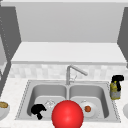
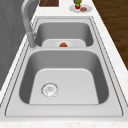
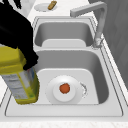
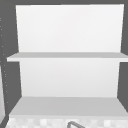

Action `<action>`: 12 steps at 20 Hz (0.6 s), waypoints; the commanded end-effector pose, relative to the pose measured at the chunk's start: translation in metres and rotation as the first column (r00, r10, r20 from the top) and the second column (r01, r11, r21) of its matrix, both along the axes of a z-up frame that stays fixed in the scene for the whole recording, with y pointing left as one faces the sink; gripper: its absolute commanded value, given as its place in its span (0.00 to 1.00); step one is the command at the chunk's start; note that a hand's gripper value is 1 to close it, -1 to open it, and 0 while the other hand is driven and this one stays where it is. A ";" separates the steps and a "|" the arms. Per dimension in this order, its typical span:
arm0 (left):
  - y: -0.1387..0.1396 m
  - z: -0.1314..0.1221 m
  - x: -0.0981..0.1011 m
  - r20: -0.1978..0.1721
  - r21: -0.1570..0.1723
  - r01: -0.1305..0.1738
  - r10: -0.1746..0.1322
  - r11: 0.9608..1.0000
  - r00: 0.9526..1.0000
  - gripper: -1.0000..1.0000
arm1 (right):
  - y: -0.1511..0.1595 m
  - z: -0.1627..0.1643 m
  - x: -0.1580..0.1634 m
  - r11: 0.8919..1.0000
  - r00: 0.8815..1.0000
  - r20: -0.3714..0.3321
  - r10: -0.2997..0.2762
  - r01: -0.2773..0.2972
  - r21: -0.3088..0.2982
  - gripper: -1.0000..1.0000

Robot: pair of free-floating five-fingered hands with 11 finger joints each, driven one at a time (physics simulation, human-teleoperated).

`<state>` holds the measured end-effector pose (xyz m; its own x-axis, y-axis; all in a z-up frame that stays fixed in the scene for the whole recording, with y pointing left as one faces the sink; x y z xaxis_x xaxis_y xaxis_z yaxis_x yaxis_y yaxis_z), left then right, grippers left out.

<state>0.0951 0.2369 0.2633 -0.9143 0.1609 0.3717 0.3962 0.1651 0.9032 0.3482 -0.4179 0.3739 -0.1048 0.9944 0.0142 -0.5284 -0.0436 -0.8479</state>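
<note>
The right robot hand (image 1: 117, 78) is clamped round the top of the yellow spray bottle (image 1: 115, 90), which is held up in the air at the right end of the sink (image 1: 25, 92). The left robot hand (image 1: 38, 110) hovers in the air, not in the left basin — fingers curled, holding nothing.

That made two black hands: the left hand (image 1: 38, 110) and the right hand (image 1: 117, 78). One yellow bottle (image 1: 115, 90). One red ball (image 1: 67, 114). Two basins in the sink (image 1: 67, 83), one faucet (image 1: 71, 72). One plate (image 3: 64, 89) carrying one orange item (image 3: 64, 88). Two shelves (image 4: 67, 56).
</note>
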 end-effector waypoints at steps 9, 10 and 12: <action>0.000 0.000 0.000 0.000 0.000 0.000 0.000 1.000 1.000 0.50 | 0.071 0.029 -0.055 1.000 1.000 0.026 -0.001 0.001 0.018 1.00; 0.000 0.000 0.000 0.000 0.000 0.000 0.000 1.000 1.000 0.50 | 0.077 0.032 -0.060 1.000 1.000 0.025 0.000 0.000 0.018 1.00; 0.000 0.000 0.000 0.000 0.000 0.000 0.000 1.000 1.000 0.50 | 0.088 0.039 -0.071 1.000 1.000 0.025 0.000 -0.001 0.017 1.00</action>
<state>0.0951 0.2369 0.2633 -0.9143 0.1609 0.3717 0.3962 0.1651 0.9032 0.2902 -0.3456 0.4014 -0.1052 0.9943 0.0196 -0.5270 -0.0390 -0.8490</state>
